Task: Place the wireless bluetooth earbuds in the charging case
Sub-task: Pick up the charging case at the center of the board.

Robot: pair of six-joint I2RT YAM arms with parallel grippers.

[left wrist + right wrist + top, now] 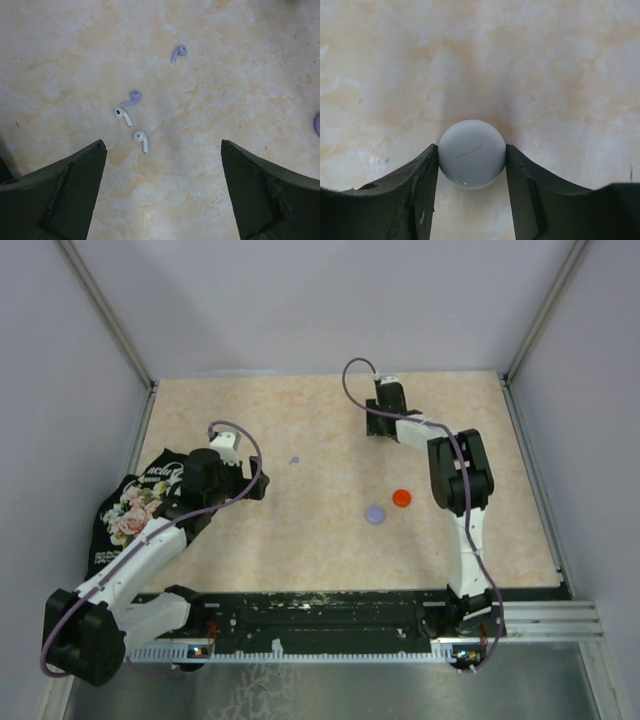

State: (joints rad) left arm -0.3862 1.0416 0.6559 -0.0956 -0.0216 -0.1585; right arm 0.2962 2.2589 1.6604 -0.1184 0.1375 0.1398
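The left claw (pixel 163 144) is hanging spread at the bottom of the frame, holding nothing. Just above it, left of centre on the desk (pixel 250 75), the nearest white earbud (pixel 141 140) is lying with its stem pointing down toward the claw. The other white earbud (pixel 122 116) and 2 lilac earbuds (pixel 131 97) are lying higher up. The right claw (pixel 471 148) is pinching a white round case (pixel 471 165), so the left arm is probably the nearer one.

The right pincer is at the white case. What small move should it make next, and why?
Probably lift the case a little. The right pincer touches both its sides, so the grip looks made, while the earbuds lie apart, under the open left pincer.
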